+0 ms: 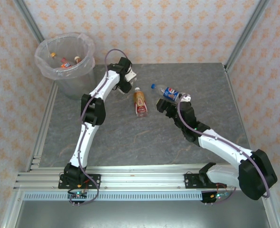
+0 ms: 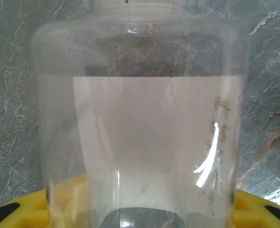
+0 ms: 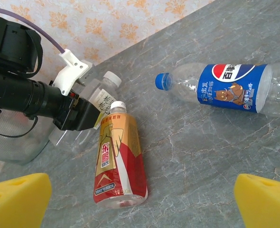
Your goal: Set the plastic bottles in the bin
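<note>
Left hand [image 2: 140, 216] straddles clear bottle [image 2: 140, 142], grip unconfirmed: slick wall may buckle, squirt out. Right hand [image 3: 140, 199] wide, empty.

The table [image 1: 130, 137] is grey marble-look, veined in white and rust. On it, the red-labelled bottle [image 1: 140, 103] adds tan-gold to its red and has a white cap. To its right, the blue-labelled bottle [image 1: 171, 93] bears a red, white and blue roundel and a blue cap. To its left, the white-labelled bottle [image 3: 101, 97] is clear, with dark characters and a white cap. Farther left, the bin [image 1: 69, 88] is grey under clear plastic. The wallpaper [image 1: 178, 28] is cream with orange floral motifs. The right gripper [image 3: 142, 190] has yellow pads [image 3: 16, 199].
</note>
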Robot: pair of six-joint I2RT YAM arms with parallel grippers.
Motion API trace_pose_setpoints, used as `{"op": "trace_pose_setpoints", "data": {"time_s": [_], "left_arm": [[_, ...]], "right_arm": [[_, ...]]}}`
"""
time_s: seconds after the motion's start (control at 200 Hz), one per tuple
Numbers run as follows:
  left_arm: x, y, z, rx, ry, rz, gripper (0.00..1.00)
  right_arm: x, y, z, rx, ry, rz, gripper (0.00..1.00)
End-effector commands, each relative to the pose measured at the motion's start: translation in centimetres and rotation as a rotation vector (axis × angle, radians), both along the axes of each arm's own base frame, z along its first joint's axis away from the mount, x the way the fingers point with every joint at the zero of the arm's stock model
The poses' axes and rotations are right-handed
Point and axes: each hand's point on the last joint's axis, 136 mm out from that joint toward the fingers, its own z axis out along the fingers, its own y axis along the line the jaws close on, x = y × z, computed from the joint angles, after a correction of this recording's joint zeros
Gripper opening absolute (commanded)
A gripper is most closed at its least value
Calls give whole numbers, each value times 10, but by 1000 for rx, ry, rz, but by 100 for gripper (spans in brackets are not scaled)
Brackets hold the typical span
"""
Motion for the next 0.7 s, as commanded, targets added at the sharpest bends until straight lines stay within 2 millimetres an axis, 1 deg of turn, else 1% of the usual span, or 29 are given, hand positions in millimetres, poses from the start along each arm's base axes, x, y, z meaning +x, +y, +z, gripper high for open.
{"op": "trace_pose_setpoints", "data": {"time_s": [0.0, 0.145, 0.22, 0.28, 0.335, 0.43, 0.586, 0.696], "left_arm": [[-5, -3, 40, -28, -38, 32, 42], [-8, -4, 59, -68, -58, 83, 41], [-10, -6, 71, -101, -70, 110, 41], [-12, -8, 81, -127, -84, 130, 41], [-15, -8, 89, -149, -90, 144, 40], [-21, -13, 102, -196, -98, 159, 41], [-31, -19, 126, -281, -119, 192, 40], [-35, -23, 148, -353, -172, 212, 41]], "right_arm": [[5, 2, 14, 12, -26, 4, 99], [5, 0, 13, 10, -28, -5, 99], [5, -6, 13, 4, -34, -34, 99], [5, -16, 10, 28, -29, -89, 99], [4, -18, 10, 47, -32, -85, 99], [0, -14, 9, 54, -52, -47, 99], [-4, -11, 1, 13, -29, 0, 99], [-7, 0, 4, 15, -49, 68, 99]]}}
